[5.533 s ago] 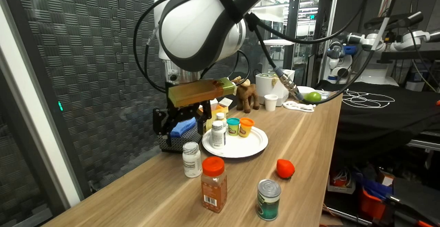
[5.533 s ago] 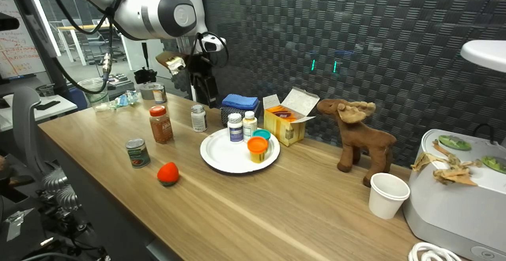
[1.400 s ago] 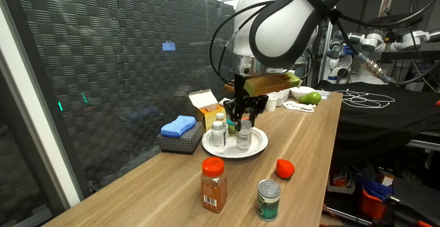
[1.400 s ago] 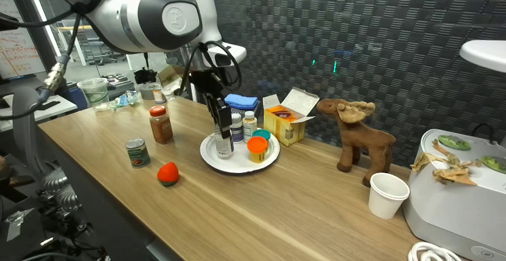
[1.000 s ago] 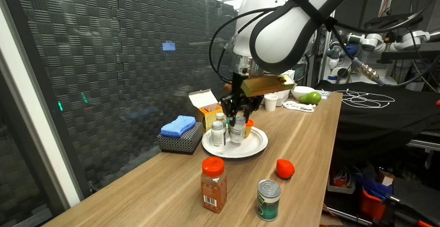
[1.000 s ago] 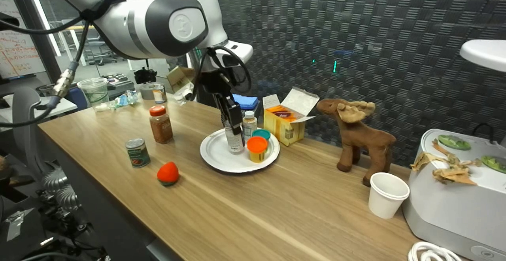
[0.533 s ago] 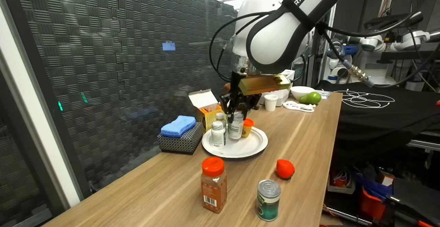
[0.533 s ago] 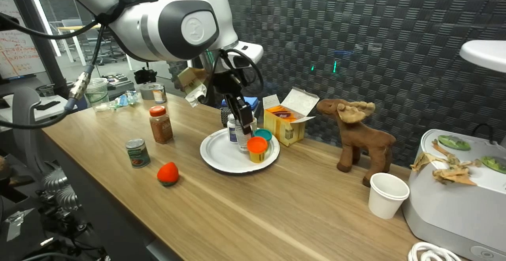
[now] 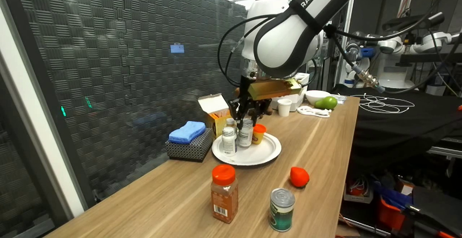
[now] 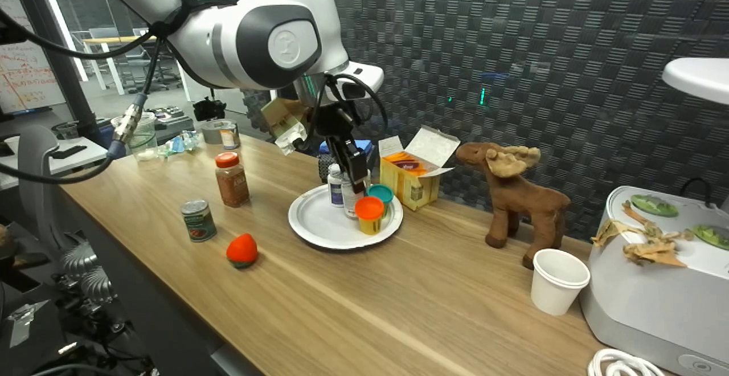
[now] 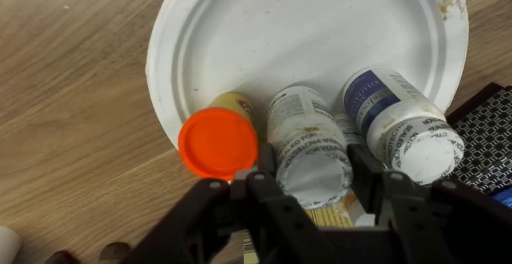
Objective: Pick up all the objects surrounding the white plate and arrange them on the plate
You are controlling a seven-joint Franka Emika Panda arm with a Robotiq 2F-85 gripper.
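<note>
- In an exterior view, left to right: green can (image 10: 198, 222), red-lidded spice jar (image 10: 233, 183), orange-red round piece (image 10: 242, 248); all on the desk (image 10: 444, 307), apart from the white plate (image 10: 316, 225).
- Next along: patterned box (image 10: 323, 168), blue block (image 10: 365, 147) on top; then yellow carton (image 10: 404, 185), flaps up, just behind the plate.
- Further right: brown plush moose (image 10: 524, 202), white paper cup (image 10: 555, 285), both well apart from the plate.
- Wrist view, left: orange-lidded tub (image 11: 218, 142) right beside the tool (image 11: 313, 162), tight on that side; in an exterior view, teal-lidded tub (image 10: 383, 193) just behind it.
- Wrist view, middle: tool clamped on white bottle (image 11: 306, 124) from both sides. Bottle's over the plate, near upright; can't tell if base touches. Printed seal band, brown smudge on shoulder.
- Wrist view, right: purple-labelled bottle (image 11: 394, 112), similar band, standing on the plate; third bottle (image 9: 230, 121) behind, partly hidden.
- Plate: round, shallow, brownish stain on rim.
</note>
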